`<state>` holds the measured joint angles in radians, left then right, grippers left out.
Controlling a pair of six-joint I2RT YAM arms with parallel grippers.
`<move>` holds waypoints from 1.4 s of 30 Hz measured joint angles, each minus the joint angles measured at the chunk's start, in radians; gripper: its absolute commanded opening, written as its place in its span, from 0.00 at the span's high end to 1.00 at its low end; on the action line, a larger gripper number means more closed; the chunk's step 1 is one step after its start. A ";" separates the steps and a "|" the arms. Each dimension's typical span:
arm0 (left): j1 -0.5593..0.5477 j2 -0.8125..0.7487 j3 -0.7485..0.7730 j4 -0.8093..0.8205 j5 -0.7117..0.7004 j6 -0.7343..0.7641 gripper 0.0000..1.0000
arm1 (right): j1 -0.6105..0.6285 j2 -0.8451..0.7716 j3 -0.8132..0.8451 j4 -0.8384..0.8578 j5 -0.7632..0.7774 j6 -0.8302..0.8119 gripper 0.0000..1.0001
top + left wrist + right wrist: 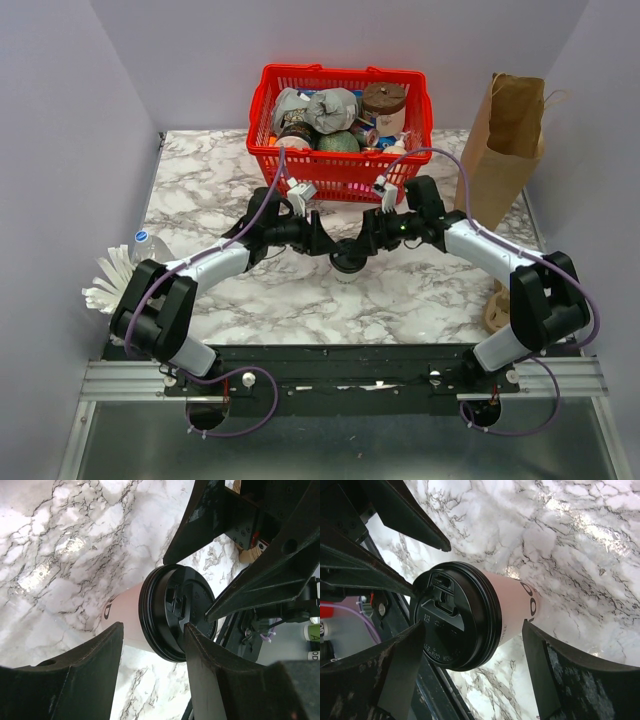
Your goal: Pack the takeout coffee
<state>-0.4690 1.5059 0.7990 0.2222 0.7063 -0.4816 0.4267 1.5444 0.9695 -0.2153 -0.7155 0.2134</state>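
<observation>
Left gripper (153, 626) part open at coffee (176, 611); right gripper (473, 625) gapped.

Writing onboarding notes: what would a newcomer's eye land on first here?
The left hand and right hand face each other at the centre, flanking the black-lidded takeout coffee. Behind them, at the far edge of the marble table, sits a red basket, crammed full. A brown paper bag stands upright at the far right.

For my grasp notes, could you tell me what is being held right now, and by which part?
Nothing yet: the left gripper is part open at the takeout coffee cup's black lid; the right gripper straddles it open.
</observation>
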 measured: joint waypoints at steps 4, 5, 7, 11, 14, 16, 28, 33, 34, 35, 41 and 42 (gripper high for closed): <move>0.000 0.001 0.006 0.000 0.000 0.000 0.39 | 0.000 0.002 0.009 0.006 0.000 0.007 0.21; 0.000 0.002 0.007 0.000 0.000 0.000 0.39 | 0.000 0.004 0.010 0.007 0.000 0.007 0.22; 0.000 0.003 0.007 0.000 0.000 0.000 0.39 | 0.000 0.014 0.012 0.010 0.000 0.008 0.24; 0.000 0.004 0.007 -0.001 0.000 0.001 0.39 | 0.000 0.043 0.025 0.010 0.001 0.009 0.29; 0.000 0.004 0.007 -0.001 0.000 0.002 0.39 | 0.000 0.061 0.044 0.012 0.001 0.015 0.35; 0.000 0.008 0.007 -0.001 0.001 0.002 0.39 | 0.000 0.070 0.060 0.013 0.000 0.018 0.37; 0.010 0.056 0.018 0.022 0.010 -0.025 0.45 | 0.000 0.088 0.075 0.029 -0.008 0.023 0.48; 0.043 0.084 0.005 0.091 0.035 -0.103 0.48 | 0.000 0.098 0.075 0.046 -0.016 0.030 0.48; 0.050 0.090 -0.001 0.108 0.043 -0.122 0.48 | 0.000 0.100 0.075 0.050 -0.019 0.031 0.48; 0.055 0.094 -0.006 0.124 0.049 -0.136 0.48 | 0.000 0.102 0.075 0.053 -0.023 0.033 0.48; 0.079 0.133 -0.023 0.216 0.084 -0.220 0.48 | 0.000 0.119 0.075 0.071 -0.045 0.041 0.48; 0.082 0.139 -0.026 0.230 0.090 -0.230 0.48 | 0.000 0.122 0.075 0.074 -0.049 0.042 0.48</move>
<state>-0.3874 1.6447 0.7734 0.4526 0.7963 -0.7120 0.4263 1.6661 1.0443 -0.1417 -0.7643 0.2558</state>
